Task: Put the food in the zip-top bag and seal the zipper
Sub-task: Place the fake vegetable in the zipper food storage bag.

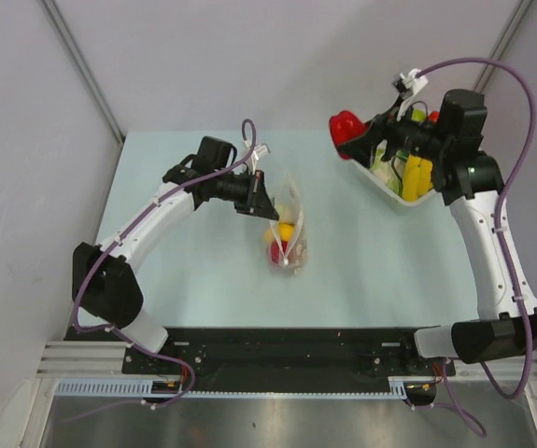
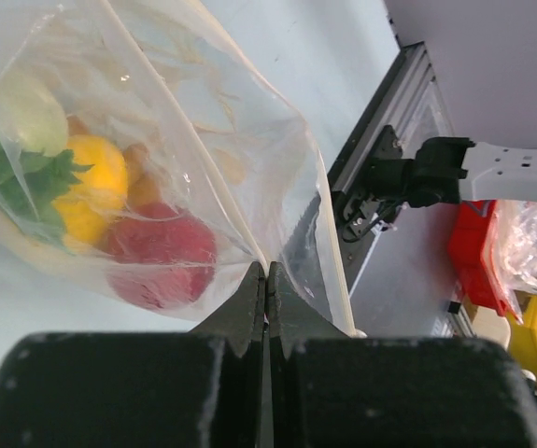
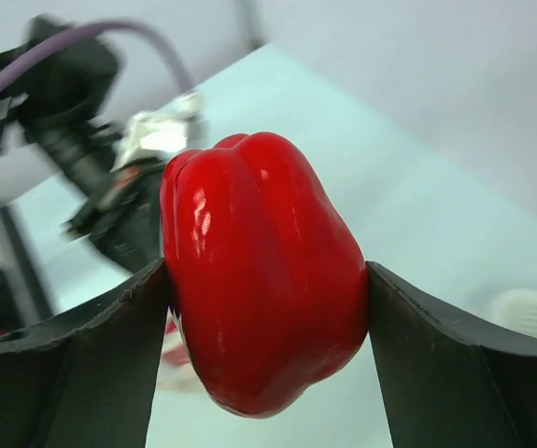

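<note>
Grey walls (image 1: 249, 56) close in a pale blue-green table (image 1: 361, 252) as I watch from the remote station. From the near edge the left arm (image 1: 156, 215) curves toward the table's middle and the right arm (image 1: 487, 243) rises to the far right corner. A white basket (image 1: 389, 191) sits at that corner, with yellow and green pieces inside it. Near the table's middle the zip-top bag (image 1: 287, 219) stands with its upper end lifted and its loaded lower end resting on the surface. The left gripper (image 2: 266, 280) has its jaws pressed together on the clear plastic at the bag's raised edge, just beside the pale zipper (image 2: 335, 280). The right gripper (image 1: 350, 135) hangs above the basket's left end, well apart from the bag, jaws spread wide and clamping the red bell pepper (image 3: 259, 280) on both flanks. Inside the bag, seen through the film, lie a round red piece (image 2: 161, 257), the lemon (image 2: 91, 182) touching it, and the radish (image 2: 30, 112), its green top spread against the lemon.
</note>
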You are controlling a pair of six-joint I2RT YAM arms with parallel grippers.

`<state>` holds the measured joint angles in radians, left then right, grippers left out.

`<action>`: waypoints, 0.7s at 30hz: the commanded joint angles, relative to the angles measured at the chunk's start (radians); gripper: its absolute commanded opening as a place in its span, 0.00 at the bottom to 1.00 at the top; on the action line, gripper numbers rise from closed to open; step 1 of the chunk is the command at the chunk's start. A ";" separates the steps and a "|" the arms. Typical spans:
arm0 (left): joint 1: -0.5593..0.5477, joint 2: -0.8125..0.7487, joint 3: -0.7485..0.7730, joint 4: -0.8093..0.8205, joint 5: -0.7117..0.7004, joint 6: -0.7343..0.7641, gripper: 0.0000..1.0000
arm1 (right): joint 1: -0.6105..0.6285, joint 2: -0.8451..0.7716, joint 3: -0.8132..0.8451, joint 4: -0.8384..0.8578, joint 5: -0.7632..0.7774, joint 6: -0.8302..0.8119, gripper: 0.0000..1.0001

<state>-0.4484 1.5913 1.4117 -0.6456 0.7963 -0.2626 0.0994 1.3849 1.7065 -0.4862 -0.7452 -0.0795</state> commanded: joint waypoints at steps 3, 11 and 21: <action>-0.009 -0.079 0.021 0.086 0.110 -0.069 0.00 | 0.128 -0.047 -0.168 0.006 -0.112 0.165 0.29; -0.035 -0.070 -0.026 0.138 0.119 -0.122 0.00 | 0.235 -0.076 -0.298 0.063 -0.090 0.348 0.28; -0.032 -0.053 -0.020 0.152 0.112 -0.151 0.00 | 0.359 -0.132 -0.464 0.028 0.036 0.409 0.30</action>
<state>-0.4816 1.5501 1.3861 -0.5396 0.8761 -0.3874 0.3862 1.3159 1.2800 -0.4664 -0.7731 0.3038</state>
